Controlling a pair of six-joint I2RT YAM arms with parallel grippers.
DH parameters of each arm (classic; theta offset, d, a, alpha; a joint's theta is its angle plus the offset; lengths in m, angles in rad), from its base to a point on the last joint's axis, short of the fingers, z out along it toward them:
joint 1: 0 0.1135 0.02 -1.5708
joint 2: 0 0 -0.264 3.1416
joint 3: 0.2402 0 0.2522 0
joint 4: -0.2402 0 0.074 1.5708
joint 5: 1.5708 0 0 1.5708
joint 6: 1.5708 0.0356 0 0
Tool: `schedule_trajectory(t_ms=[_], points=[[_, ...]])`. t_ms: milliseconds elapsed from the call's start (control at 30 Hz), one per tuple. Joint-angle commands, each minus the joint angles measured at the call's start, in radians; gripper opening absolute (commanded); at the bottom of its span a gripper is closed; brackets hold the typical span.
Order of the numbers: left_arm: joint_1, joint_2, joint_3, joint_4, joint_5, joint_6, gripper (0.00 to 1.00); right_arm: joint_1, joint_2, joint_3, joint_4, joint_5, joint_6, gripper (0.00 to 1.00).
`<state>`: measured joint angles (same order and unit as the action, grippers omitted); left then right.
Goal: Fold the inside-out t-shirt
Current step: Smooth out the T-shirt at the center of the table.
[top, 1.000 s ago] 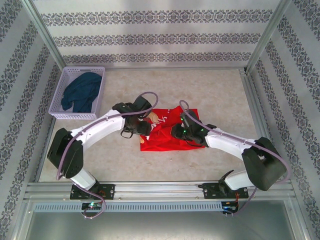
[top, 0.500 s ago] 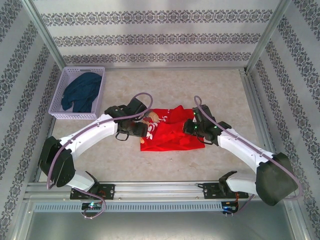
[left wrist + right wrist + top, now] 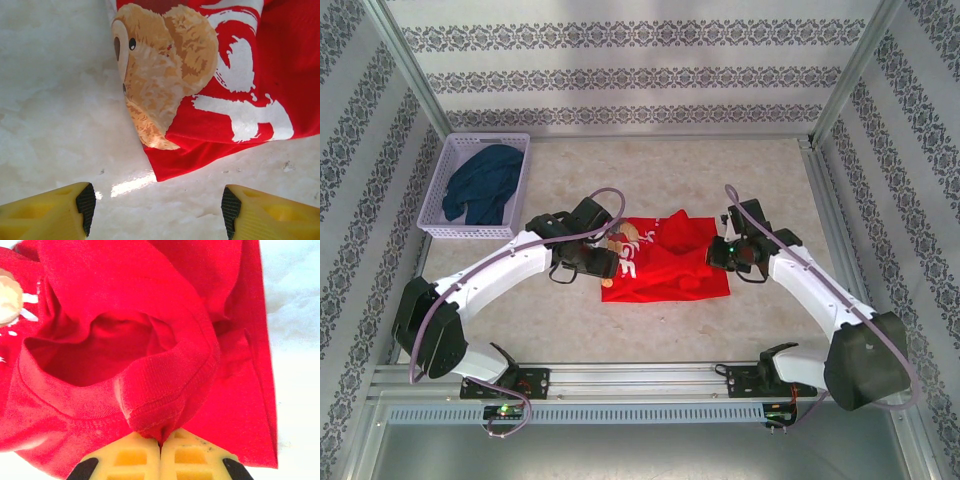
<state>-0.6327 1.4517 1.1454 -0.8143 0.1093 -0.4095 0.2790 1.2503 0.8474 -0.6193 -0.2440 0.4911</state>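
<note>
Currently the inside-out t-shirt (image 3: 665, 262) is seen bunched at the centre of the table (image 3: 720, 170), with its bear print (image 3: 160, 65) exposed on the 9 o'clock side. The ribbed collar (image 3: 165, 390) is pinched by the right gripper (image 3: 160, 444), jaws closed tight on it, at the shirt's 3 o'clock edge. The left gripper (image 3: 157, 210) is held open and empty, low over the table by the shirt's 9 o'clock corner. Step judged: the shirt is being spread out, fold not yet begun. Next, the printed corner probably needs to be grabbed by the left gripper and the fabric pulled flat
</note>
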Motion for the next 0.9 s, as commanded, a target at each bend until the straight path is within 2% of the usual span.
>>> schedule_trajectory(t_ms=[0, 267, 433, 567, 667, 867], points=[[-0.001, -0.007, 0.002, 0.045, 0.04, 0.039, 0.69, -0.028, 0.037, 0.028, -0.082, -0.015, -0.078, 0.06], [-0.002, 0.007, 0.029, 0.049, 0.041, 0.046, 0.7, -0.09, 0.112, -0.049, -0.055, 0.074, -0.071, 0.1], [-0.002, 0.046, 0.052, 0.063, 0.028, 0.03, 0.7, -0.106, 0.123, -0.059, -0.029, 0.12, -0.062, 0.32], [-0.002, 0.074, 0.073, 0.099, 0.01, -0.003, 0.7, -0.094, 0.032, -0.041, 0.014, 0.172, -0.09, 0.44], [-0.002, 0.086, 0.076, 0.111, -0.019, -0.019, 0.71, -0.055, -0.014, -0.029, 0.126, 0.146, -0.149, 0.51], [-0.001, 0.061, 0.053, 0.106, -0.085, -0.025, 0.73, 0.01, 0.126, 0.08, 0.262, 0.098, -0.258, 0.62]])
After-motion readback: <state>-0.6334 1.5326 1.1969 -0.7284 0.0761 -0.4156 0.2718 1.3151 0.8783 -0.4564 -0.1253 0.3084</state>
